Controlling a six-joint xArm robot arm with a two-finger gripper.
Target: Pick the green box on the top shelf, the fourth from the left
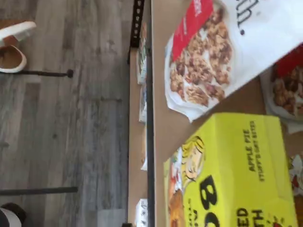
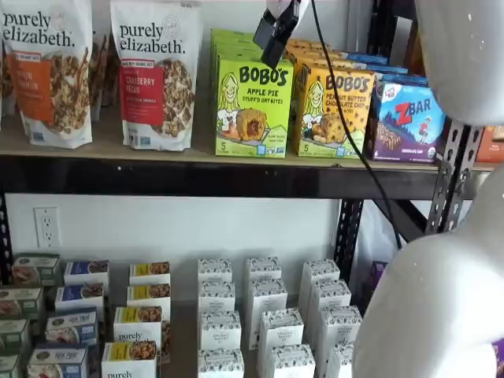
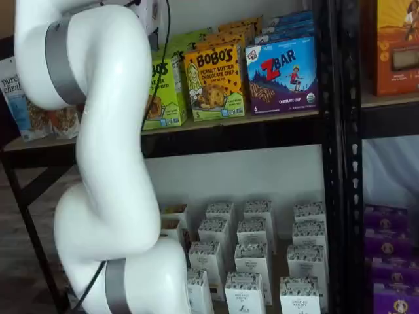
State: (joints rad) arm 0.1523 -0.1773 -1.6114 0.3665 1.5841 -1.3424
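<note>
The green box point(image 2: 252, 106) is a lime-green Bobo's Apple Pie carton that stands upright on the top shelf point(image 2: 197, 175), between a Purely Elizabeth bag and the yellow-orange Bobo's box. My gripper point(image 2: 276, 38) hangs from above, its black fingers just over the green box's upper right front corner. No gap between the fingers shows, and I cannot tell whether they touch the box. In a shelf view the arm covers the left part of the green box point(image 3: 165, 88) and hides the gripper. The wrist view shows the box's top point(image 1: 236, 175) and the shelf board point(image 1: 163, 94).
A yellow-orange Bobo's box point(image 2: 335, 106) and a blue Zbar box point(image 2: 409, 118) stand right of the green box. Purely Elizabeth bags point(image 2: 157, 75) stand to its left. Small white boxes point(image 2: 264, 315) fill the lower shelf. A black upright point(image 2: 453, 173) is at the right.
</note>
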